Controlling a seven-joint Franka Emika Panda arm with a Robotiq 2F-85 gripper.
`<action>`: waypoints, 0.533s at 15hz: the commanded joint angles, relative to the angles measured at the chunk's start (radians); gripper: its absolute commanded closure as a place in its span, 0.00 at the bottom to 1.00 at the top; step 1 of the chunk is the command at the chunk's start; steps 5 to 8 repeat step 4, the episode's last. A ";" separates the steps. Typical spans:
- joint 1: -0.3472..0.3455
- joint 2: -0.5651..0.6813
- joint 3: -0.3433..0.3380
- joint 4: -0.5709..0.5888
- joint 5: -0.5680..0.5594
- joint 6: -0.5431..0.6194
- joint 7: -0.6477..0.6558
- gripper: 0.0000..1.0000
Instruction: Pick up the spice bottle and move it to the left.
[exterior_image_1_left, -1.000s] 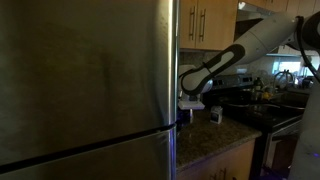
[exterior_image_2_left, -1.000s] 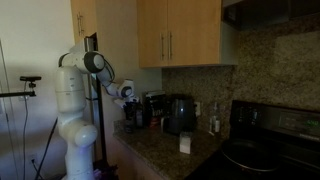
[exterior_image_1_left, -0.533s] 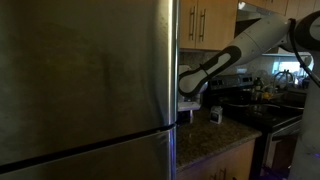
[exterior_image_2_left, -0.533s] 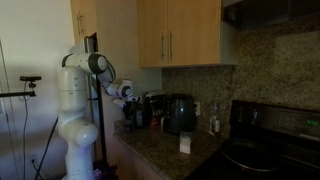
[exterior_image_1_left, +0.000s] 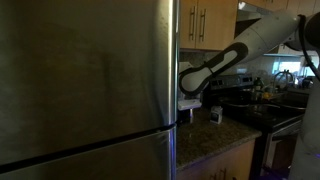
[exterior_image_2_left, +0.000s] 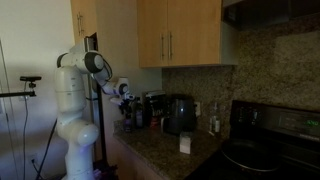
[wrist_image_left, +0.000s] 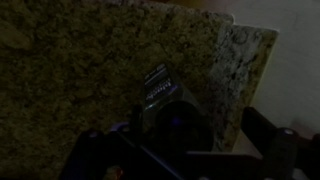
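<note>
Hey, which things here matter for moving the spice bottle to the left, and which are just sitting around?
For the job:
spice bottle
gripper
counter

Just lying about:
fridge
black appliance
stove
cabinets

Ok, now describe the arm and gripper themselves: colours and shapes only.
The arm is white, built of rounded, tubular segments. In an exterior view its forearm turns black toward the wrist. In the wrist view the gripper looks dark and blocky; the dim picture hides any markings or cables.
</note>
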 joint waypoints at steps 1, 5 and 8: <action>-0.004 -0.211 0.001 -0.081 -0.030 -0.039 0.003 0.00; -0.027 -0.401 -0.022 -0.127 -0.009 -0.117 -0.015 0.00; -0.027 -0.401 -0.022 -0.127 -0.009 -0.117 -0.015 0.00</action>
